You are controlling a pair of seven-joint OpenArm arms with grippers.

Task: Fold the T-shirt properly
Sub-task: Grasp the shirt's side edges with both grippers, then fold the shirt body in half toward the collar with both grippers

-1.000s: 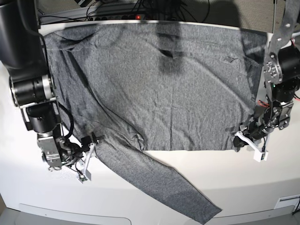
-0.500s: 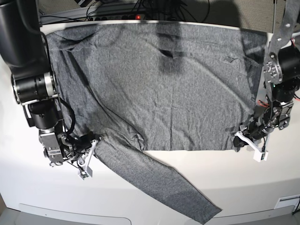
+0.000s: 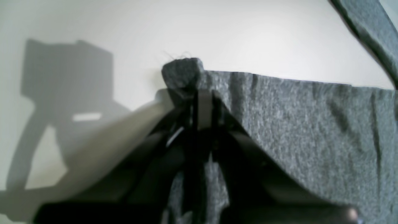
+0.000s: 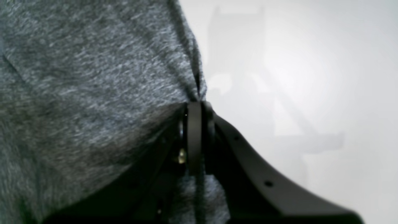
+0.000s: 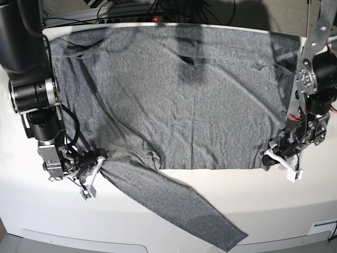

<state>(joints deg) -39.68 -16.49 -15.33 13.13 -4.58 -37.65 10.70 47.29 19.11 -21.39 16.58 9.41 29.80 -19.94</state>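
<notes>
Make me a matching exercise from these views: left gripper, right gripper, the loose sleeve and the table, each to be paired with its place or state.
Things:
1. left gripper
2. right gripper
3. loose sleeve of the T-shirt
4. table

Places or states:
A. white, bare along the near side
B. shut on the shirt's edge, base view's left
C. lies diagonally toward the near edge
D. shut on the shirt's corner, base view's right

Pairs: 1-D, 2-B, 3-C, 4-A

White table (image 5: 158, 211) with rounded front edge, glossy, lit evenly from above, soft shadows cast on it, tangle of black cables (image 5: 152, 10) behind the far edge, a red light (image 5: 155, 19) seen among them, dark floor strip beyond, upper right
</notes>
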